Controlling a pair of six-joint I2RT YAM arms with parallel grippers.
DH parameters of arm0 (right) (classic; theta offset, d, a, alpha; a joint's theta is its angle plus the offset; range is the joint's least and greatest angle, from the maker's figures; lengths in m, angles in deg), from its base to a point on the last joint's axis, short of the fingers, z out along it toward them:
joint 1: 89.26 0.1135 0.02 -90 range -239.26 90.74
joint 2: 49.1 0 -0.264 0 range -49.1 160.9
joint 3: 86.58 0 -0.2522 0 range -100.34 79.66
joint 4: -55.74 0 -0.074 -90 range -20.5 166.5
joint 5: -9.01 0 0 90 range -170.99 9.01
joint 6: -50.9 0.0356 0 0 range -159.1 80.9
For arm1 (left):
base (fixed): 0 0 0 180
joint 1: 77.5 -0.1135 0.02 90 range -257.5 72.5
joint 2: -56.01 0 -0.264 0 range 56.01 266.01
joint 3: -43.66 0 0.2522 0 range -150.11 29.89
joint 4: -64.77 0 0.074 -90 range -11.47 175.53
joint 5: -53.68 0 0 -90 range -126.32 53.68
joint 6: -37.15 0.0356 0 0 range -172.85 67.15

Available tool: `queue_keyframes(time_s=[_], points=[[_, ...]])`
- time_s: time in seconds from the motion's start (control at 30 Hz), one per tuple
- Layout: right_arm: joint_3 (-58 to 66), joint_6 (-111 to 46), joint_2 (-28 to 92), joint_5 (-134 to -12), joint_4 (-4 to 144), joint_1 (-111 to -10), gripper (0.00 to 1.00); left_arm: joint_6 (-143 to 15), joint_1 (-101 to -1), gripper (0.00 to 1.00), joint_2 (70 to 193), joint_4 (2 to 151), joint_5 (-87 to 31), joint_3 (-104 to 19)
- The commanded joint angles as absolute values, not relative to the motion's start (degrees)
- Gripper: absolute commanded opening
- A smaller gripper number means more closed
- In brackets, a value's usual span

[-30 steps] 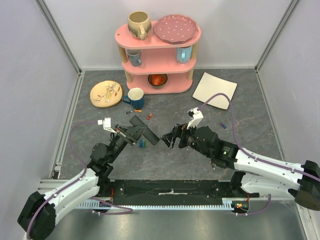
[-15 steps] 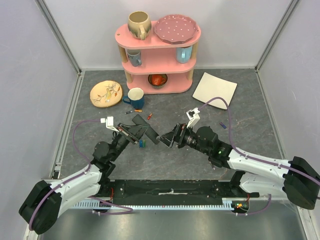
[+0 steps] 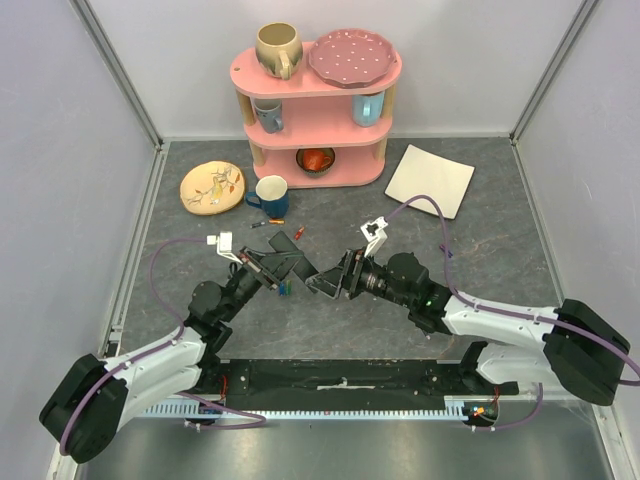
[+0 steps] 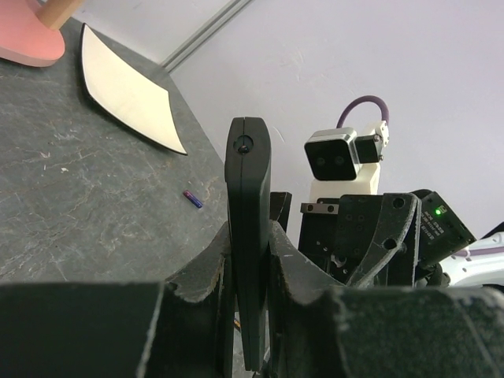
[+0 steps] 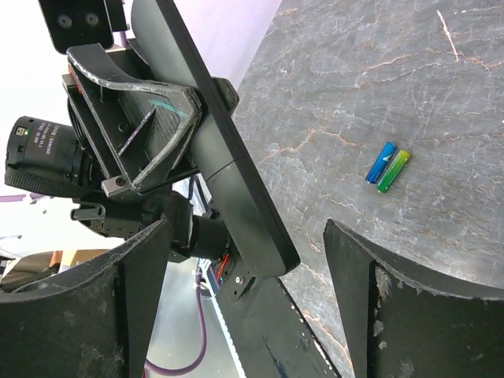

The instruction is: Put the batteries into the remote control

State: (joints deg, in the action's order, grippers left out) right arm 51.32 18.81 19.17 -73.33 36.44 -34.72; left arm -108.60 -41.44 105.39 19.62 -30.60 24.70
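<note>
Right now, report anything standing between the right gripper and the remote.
Nothing visible does. The remote, clamped by the left gripper, shows unobstructed in the gap of the open right gripper. Two batteries lie aside on the table.

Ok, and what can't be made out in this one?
The remote, battery bay: the left wrist view shows only its thin edge, clamped in the left gripper; too small in the top view. Cover on or off, cells loaded: cannot tell.
Open right gripper touching the remote or not: depth unclear in the right wrist view, too small from the top.
Blue and green batteries: end markings too small, right wrist view.
</note>
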Motion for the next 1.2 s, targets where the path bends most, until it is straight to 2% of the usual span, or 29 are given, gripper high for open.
queue_keyframes(time_s=[0.0,0.67,1.17], points=[[51.1,18.6,20.2,-71.9,31.5,-34.9,0.84,-110.2,-41.7,0.02,105.2,15.6,-29.5,22.9],[51.2,22.4,23.4,-72.5,28.5,-36.1,0.71,-110.3,-41.6,0.02,105.0,15.0,-28.9,23.1],[51.1,23.7,24.6,-72.0,27.1,-36.5,0.67,-110.3,-41.6,0.02,104.8,15.2,-28.5,23.1]])
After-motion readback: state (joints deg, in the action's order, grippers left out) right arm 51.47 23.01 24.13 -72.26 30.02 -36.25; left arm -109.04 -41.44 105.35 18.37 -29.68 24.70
